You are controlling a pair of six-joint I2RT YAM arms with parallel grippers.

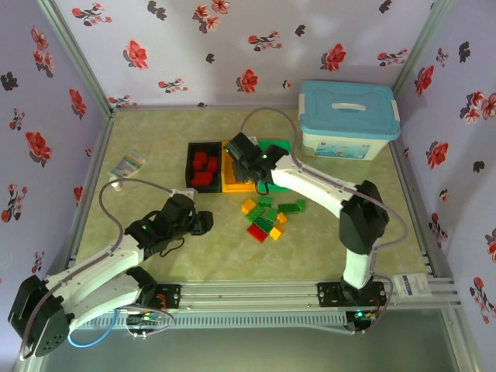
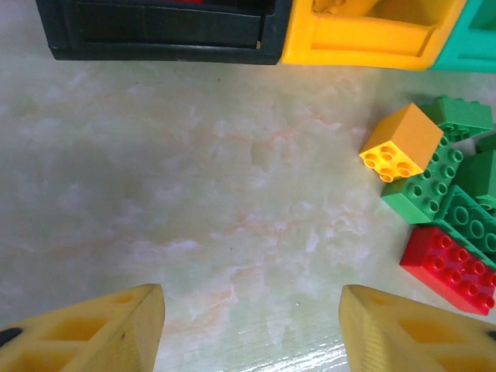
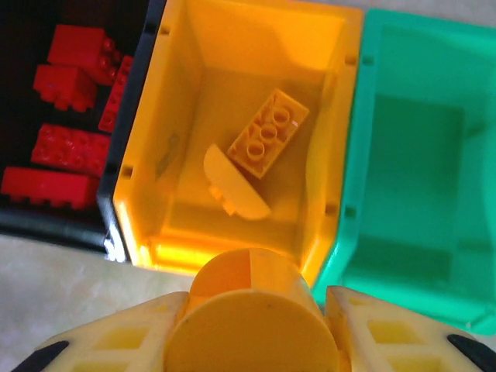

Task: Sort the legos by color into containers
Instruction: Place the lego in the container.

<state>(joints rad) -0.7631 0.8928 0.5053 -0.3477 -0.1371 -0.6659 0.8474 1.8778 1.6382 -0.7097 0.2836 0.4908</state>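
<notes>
Top external view: three containers sit in a row mid-table, touching: black bin (image 1: 188, 167) on the left, yellow bin (image 1: 230, 184) in the middle, green bin (image 1: 275, 145) on the right. Right arm reaches across, with right gripper (image 1: 249, 155) over the yellow bin. Loose lego pile (image 1: 267, 217) lies just in front of the bins, a mix of green, yellow-orange and red. Left gripper (image 1: 200, 223) is low, to the left of the pile and apart from it. White box with blue lid (image 1: 349, 120) sits at the back right; small packet (image 1: 126, 165) lies near the left edge.

Right wrist view: right gripper (image 3: 256, 298) is clamped on a yellow round piece (image 3: 252, 333), one finger pressed to each side, hanging above the yellow bin's near wall. Inside the yellow bin (image 3: 256, 39) are a yellow brick (image 3: 267, 132), tilted, and a half-round yellow piece (image 3: 232, 186). Black bin (image 3: 46, 221) holds red bricks (image 3: 66, 147). Green bin (image 3: 411, 155) is alongside.

Left wrist view: left gripper (image 2: 249, 294) has its fingers wide apart with nothing between them, bare table under it. At right are a yellow-orange brick (image 2: 399, 143), green bricks (image 2: 434, 182) and a red brick (image 2: 449, 267), bunched and touching.
</notes>
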